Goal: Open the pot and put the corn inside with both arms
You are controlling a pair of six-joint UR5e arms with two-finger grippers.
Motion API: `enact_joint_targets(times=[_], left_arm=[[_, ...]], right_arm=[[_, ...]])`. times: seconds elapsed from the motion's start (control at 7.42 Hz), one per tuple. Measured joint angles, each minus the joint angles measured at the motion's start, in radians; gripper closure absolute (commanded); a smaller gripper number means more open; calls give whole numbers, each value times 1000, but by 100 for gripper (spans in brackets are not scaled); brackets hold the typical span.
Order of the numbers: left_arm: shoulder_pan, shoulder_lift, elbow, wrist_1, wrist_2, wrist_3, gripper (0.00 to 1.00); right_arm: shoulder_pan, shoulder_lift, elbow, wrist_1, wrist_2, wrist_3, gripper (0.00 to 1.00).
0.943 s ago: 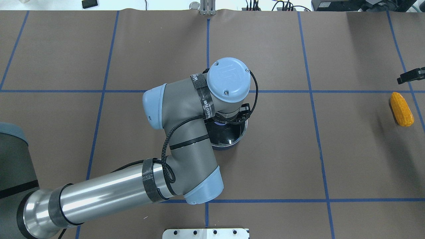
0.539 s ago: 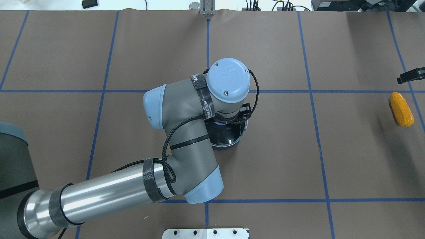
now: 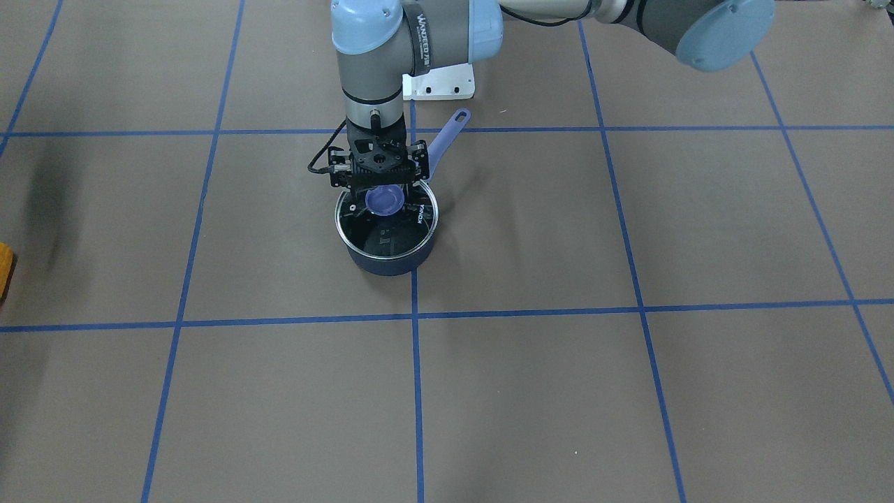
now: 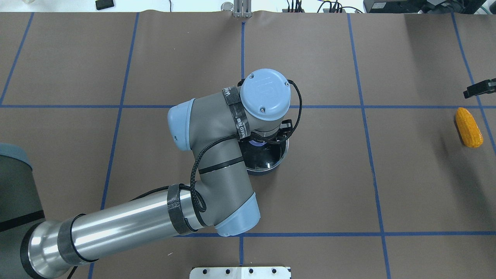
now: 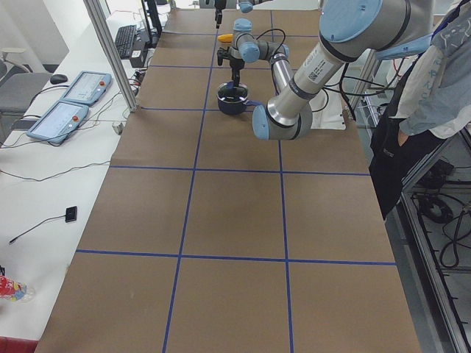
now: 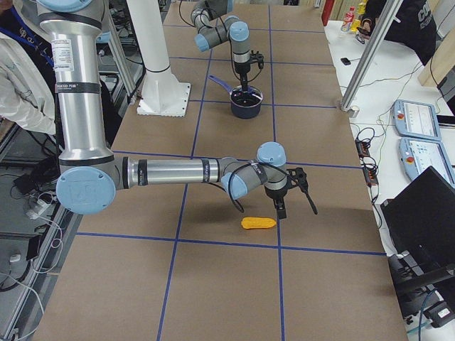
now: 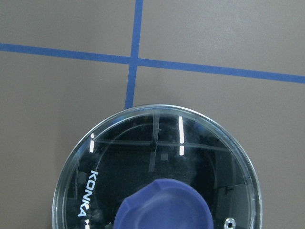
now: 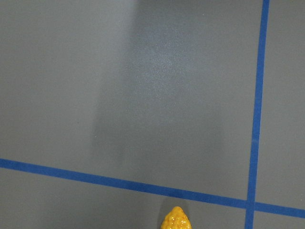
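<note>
The brown counter [image 4: 407, 193], gridded with blue tape, carries only two task things. The left arm [image 4: 217, 155] reaches out from the robot's side to the middle of the counter and stands upright over the pot. Against the overhead views from just before, its wrist has shifted hardly at all, so it seems to have settled into place, not travelled. The right arm [image 6: 170, 170] lies low toward the counter's right edge. Its jaws stand apart above bare paper, just beyond the corn on the side toward the far edge, exactly where they were a moment ago.

The dark blue pot [image 3: 387, 260] sits mid-counter, its handle pointing back toward the robot's edge. The glass lid [image 7: 157, 157] is still seated on the rim, and nothing shows it raised. The corn [image 4: 469, 127] lies on its side close to the right edge, about halfway between the near and far edges, unmoved and untouched.

The blue knob [image 7: 164, 205] sits directly under the left arm's jaws. They have not yet clamped it but merely flank it.

With so little changed, I judge the lid grasp is only now being made, and opening and loading both remain.
</note>
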Motion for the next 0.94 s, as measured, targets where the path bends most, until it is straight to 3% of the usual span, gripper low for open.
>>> enact_joint_targets(times=[0.27, 0.54, 0.81, 0.94], left_arm=[[0, 0, 12, -17, 8, 7, 20], [0, 0, 15, -21, 9, 12, 56], [-2, 0, 13, -22, 8, 22, 79], [-6, 1, 6, -20, 8, 29, 85]], right_arm=[[0, 0, 0, 0, 0, 0, 0], [0, 0, 0, 0, -1, 0, 0], [0, 0, 0, 0, -1, -1, 0], [0, 0, 0, 0, -1, -1, 0]])
